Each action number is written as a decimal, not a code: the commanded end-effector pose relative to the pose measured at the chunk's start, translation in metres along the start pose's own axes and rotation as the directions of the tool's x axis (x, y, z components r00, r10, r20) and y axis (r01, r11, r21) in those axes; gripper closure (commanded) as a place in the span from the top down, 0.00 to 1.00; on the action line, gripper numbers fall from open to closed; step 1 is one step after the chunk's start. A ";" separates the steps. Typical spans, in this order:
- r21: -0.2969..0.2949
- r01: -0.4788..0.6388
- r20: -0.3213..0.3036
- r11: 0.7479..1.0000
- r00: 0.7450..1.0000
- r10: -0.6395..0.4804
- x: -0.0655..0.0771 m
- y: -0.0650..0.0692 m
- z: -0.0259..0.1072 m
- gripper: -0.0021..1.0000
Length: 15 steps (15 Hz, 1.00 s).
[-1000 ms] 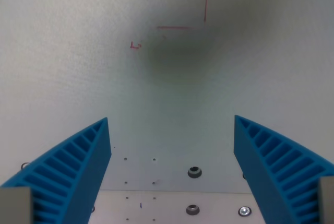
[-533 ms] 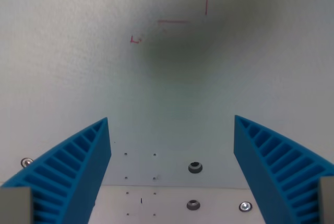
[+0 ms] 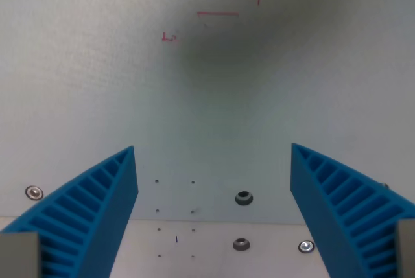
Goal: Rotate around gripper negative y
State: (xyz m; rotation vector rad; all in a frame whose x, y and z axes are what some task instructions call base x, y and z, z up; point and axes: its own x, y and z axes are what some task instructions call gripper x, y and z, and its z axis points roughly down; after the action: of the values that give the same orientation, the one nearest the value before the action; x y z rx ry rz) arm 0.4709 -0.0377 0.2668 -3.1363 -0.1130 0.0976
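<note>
My gripper (image 3: 214, 155) is open, with nothing between its two blue ribbed fingers (image 3: 91, 210), which rise from the wrist view's bottom corners. It hangs over a pale grey-green table surface (image 3: 78, 83). The gripper's blurry dark shadow (image 3: 224, 48) falls on the table near the top of the view.
Thin red marker lines (image 3: 218, 13) and a small red mark (image 3: 169, 37) are drawn on the table near the top. Lower down there are small holes (image 3: 175, 182), dark bolt heads (image 3: 244, 197) and silver screws (image 3: 34, 192) by a lighter plate (image 3: 207, 252).
The whole scene has shifted upward in the wrist view, so the camera has moved. A screw at the lower left has come into full view. The fingers keep the same opening.
</note>
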 end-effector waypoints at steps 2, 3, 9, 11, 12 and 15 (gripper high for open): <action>-0.006 0.000 0.185 1.000 0.983 0.001 0.008 0.001 -0.007 1.00; -0.006 0.000 0.197 1.000 0.980 0.001 0.008 0.001 -0.007 1.00; -0.006 0.000 0.265 1.000 0.964 0.001 0.008 0.001 -0.007 1.00; -0.006 0.000 0.287 1.000 0.958 0.002 0.008 0.001 -0.007 1.00; -0.006 0.000 0.298 1.000 0.954 0.002 0.008 0.001 -0.007 1.00; -0.006 0.000 0.332 1.000 0.943 0.002 0.008 0.001 -0.007 1.00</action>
State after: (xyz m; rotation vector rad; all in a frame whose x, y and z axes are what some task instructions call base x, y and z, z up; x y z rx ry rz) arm 0.4708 -0.0384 0.2674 -3.1172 -0.1130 0.2910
